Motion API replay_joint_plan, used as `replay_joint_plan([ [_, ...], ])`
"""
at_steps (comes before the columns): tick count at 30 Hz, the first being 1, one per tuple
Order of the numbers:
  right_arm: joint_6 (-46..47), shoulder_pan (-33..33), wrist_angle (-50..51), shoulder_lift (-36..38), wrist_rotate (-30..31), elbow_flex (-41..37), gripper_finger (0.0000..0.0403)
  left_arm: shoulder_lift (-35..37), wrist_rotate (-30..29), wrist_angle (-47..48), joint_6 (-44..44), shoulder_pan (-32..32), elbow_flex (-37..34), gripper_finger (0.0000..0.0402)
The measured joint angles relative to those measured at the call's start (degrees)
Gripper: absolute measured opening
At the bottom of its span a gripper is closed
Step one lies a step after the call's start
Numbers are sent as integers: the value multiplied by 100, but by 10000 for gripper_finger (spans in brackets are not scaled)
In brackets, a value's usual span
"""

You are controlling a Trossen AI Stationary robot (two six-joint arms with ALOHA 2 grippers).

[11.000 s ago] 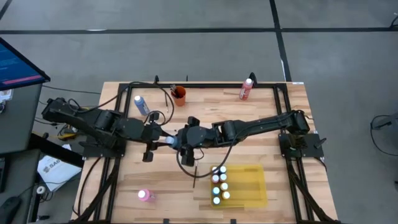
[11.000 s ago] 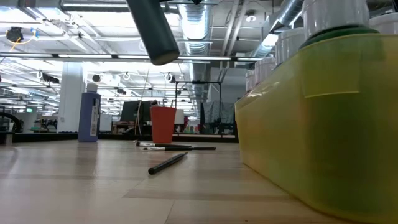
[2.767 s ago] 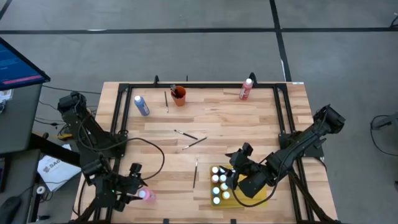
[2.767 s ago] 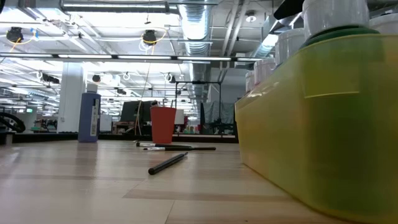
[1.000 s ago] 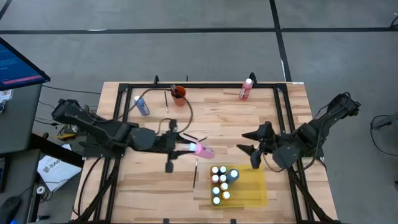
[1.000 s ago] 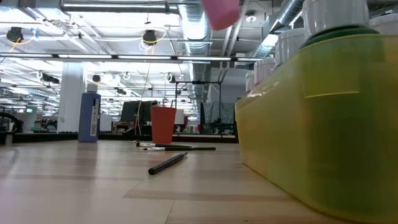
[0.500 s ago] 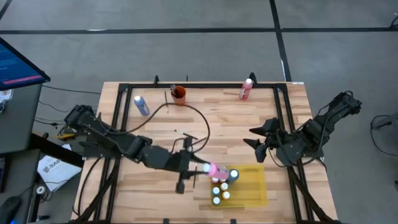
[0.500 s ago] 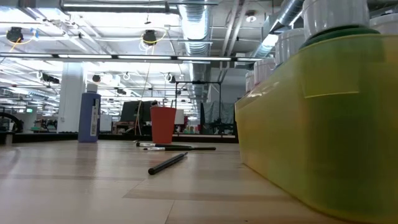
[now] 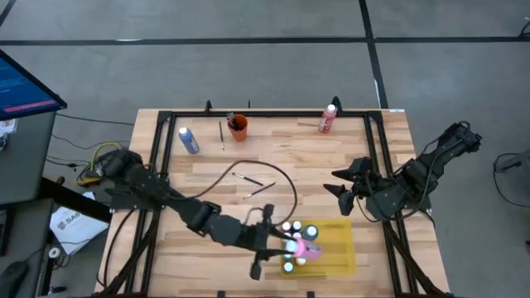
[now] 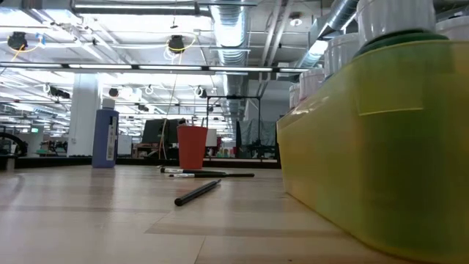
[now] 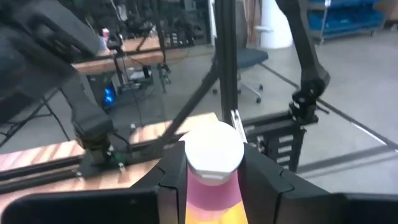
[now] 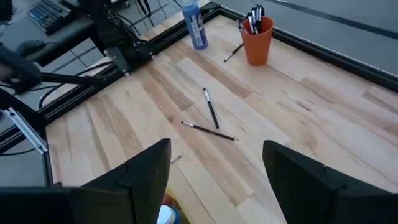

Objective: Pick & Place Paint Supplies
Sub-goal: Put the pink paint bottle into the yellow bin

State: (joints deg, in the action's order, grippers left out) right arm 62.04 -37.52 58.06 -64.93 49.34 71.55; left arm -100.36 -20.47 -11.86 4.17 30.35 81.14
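Over the wooden desk (image 9: 273, 161), the yellow tray (image 9: 335, 248) already holds several bottles, so the left claw (image 9: 296, 245), clamping the pink paint bottle (image 9: 305, 247) (cap inward), should lower it upright into a free slot, while the right claw (image 9: 338, 182) waits open nearby.

The high camera looked straight down on the whole wooden table (image 9: 273, 170) and both arms. The low camera sat at table-top height, very near the yellow tray (image 10: 381, 139), facing across to the orange cup (image 10: 192, 147), which the high and right wrist views shared. The left wrist camera looked outward past the table's edge.
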Motion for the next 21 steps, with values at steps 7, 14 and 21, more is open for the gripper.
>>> replay_joint_plan([
  [7,168,4,-13,2,0,0,249,-686,236,-251,269,-33,472,87],
  [14,281,1,-22,0,-4,-1,249,-1454,273,-109,398,-30,981,87],
  [21,425,-35,-22,0,-44,-1,249,-1586,102,203,464,-148,1004,87],
])
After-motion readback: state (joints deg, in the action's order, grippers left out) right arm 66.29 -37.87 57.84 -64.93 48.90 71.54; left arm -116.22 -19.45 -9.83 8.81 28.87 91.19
